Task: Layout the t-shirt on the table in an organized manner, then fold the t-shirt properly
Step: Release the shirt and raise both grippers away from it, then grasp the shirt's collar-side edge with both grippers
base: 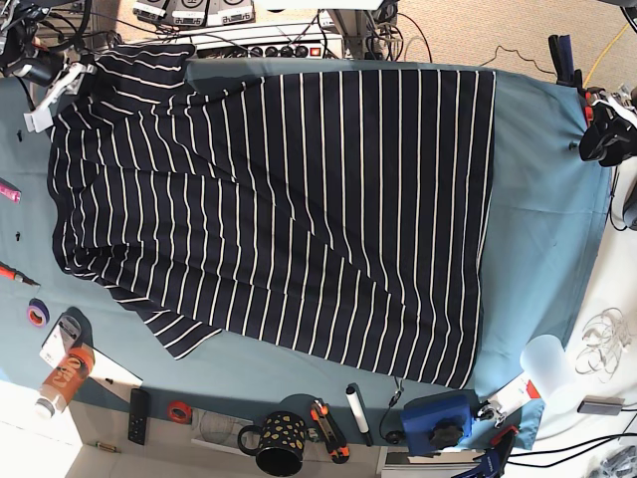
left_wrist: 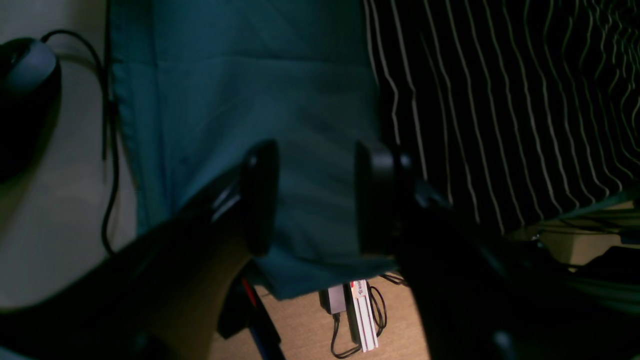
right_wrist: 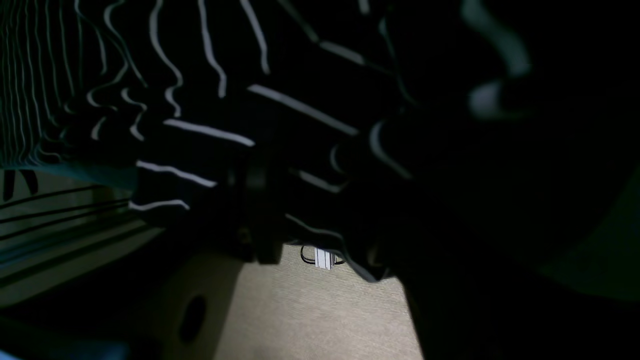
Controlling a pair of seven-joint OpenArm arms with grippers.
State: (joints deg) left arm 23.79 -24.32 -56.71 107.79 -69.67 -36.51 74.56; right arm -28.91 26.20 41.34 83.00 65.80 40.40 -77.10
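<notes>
Left wrist view: left claw (left_wrist: 315, 197) spread apart over bare desk (left_wrist: 260, 100), t-shirt (left_wrist: 510, 100) just beside. Right claw (right_wrist: 310, 200) part open over t-shirt folds.

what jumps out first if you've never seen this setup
The t-shirt, dark with thin white stripes, sprawls across most of the teal table. Its right part lies flat, while its left part is rumpled and bunched. Along the table's near edge sits clutter, including a black mug with gold dots.
</notes>
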